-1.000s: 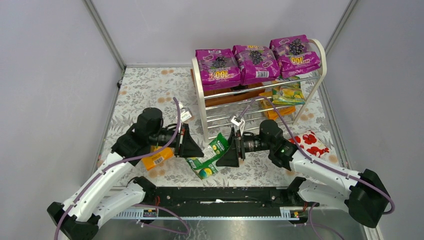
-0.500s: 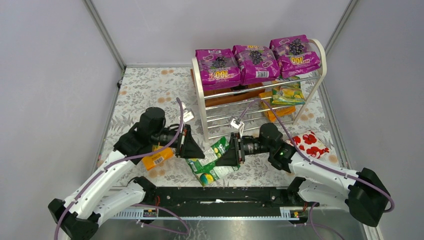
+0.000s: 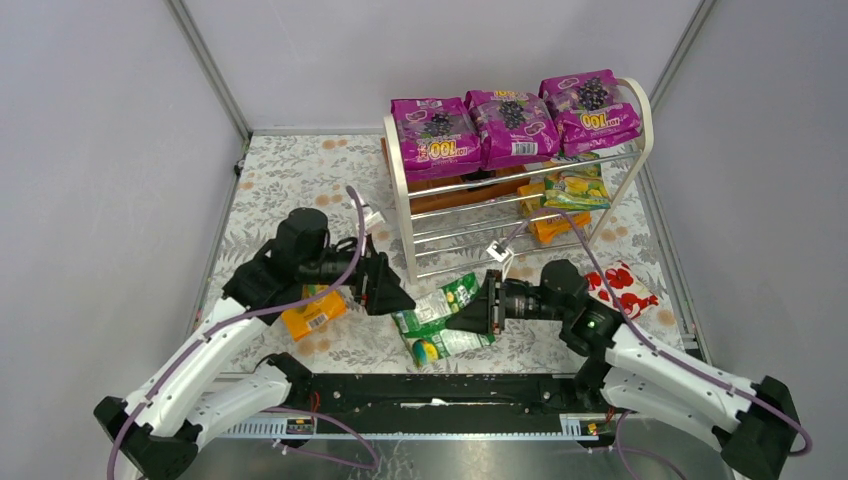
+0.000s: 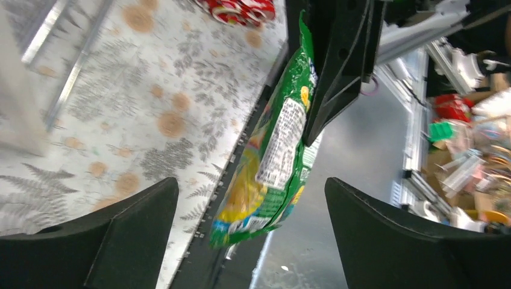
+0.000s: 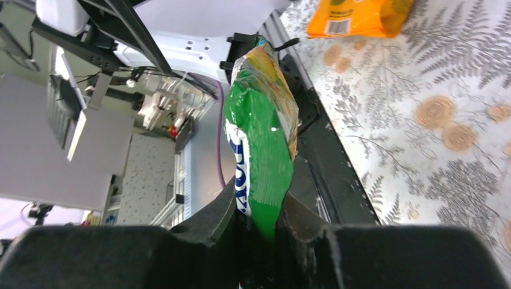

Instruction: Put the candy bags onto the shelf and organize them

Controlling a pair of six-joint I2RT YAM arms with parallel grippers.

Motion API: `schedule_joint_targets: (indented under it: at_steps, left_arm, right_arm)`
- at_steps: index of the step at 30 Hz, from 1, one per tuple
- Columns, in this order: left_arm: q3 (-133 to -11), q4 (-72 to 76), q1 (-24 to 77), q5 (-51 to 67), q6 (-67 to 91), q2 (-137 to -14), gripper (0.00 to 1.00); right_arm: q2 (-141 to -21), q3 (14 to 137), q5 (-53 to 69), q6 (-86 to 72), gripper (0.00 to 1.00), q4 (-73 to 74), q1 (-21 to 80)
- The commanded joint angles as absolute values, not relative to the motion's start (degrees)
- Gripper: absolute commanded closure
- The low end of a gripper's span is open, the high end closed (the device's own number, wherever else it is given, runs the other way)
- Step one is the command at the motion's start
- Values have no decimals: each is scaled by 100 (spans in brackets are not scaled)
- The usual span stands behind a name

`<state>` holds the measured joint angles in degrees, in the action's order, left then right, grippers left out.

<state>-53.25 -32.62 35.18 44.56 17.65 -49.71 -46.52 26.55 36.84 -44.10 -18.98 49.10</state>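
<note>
The shelf (image 3: pixel 398 190) shows bare lower rods. My right gripper (image 3: pixel 472 310) pinches the green-yellow candy bag (image 3: pixel 438 322) clear of the worktop (image 3: pixel 290 180) in front; left gripper (image 3: pixel 396 297) spread, empty. Next, I reckon, carry it onto a lower tier.

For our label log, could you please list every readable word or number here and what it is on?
"100": on the three magenta candy bags atop the shelf.
Green candy bag in the right tool: blue lettering and white panel, too blurred to read.
Orange candy bag: barcode, digits too small.
All other print: too small.
</note>
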Motion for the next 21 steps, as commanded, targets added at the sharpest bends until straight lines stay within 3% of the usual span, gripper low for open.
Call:
schedule_joint_targets:
  at_steps: [1,5,12,17,21]
  left_arm:
    - [-5799,-3120,3524,3397,1673,-4645,2]
    - [-5873,-3070,3524,1950,1671,-4317,1]
    - [-5907,-2308,3524,722,1702,-3763,1]
    - [-5818,-1936,3524,22,1685,-3753,1]
    - [-5576,-1636,3524,-317,1787,-3842,1]
  right_arm:
    - [-3800,2872,2803,-4116,100,-601,4943]
    - [-3170,3374,1578,-3820,100,1074,4941]
    - [-2500,4432,-1606,-4016,99,3193,4945]
    - [-1786,4361,-2723,-4720,97,2720,4946]
    - [-1468,3878,-3499,-5306,97,1410,4944]
